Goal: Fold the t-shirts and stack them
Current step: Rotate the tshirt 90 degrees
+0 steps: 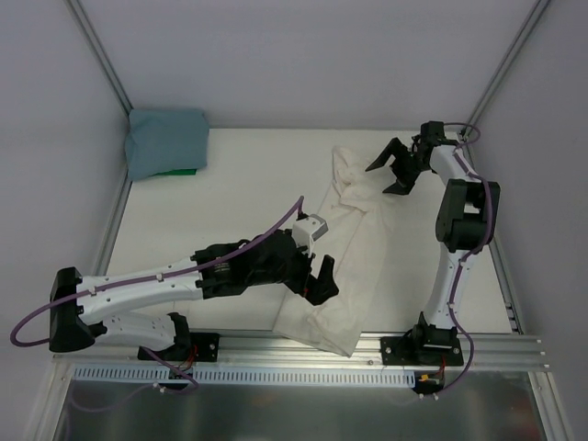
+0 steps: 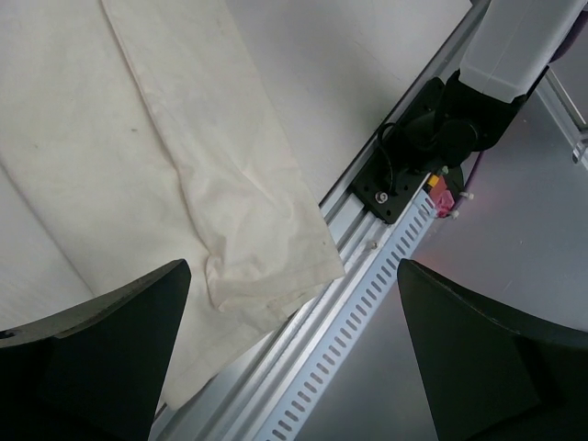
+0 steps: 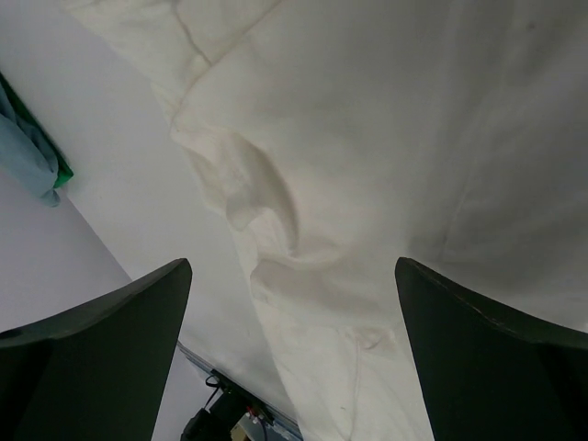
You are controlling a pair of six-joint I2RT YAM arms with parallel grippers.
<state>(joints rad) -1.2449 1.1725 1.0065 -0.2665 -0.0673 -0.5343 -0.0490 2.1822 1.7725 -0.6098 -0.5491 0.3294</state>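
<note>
Cloth is the matter here, soft and light. In the top view the cream t-shirt (image 1: 342, 241) lies on the table (image 1: 230, 197) as a long, partly folded strip, from the near rail towards the far right. The teal-blue t-shirt (image 1: 165, 140) is a compact bundle in the far left corner, well apart. The left gripper (image 1: 322, 280) hovers at the strip's near left edge and the right gripper (image 1: 390, 175) over its far end. Both stand wide open and hold nothing.

In the left wrist view the near hem (image 2: 276, 266) of the cream t-shirt reaches the slotted rail (image 2: 367, 276), with no finger touching it.

In the right wrist view we see wrinkled cream cloth with a seam (image 3: 197, 60) below the open jaws.

We judge that this shirt has no stiffness: it will sag, drag on the table and let layers slip. We would pinch the end corners through all layers and lift low.
</note>
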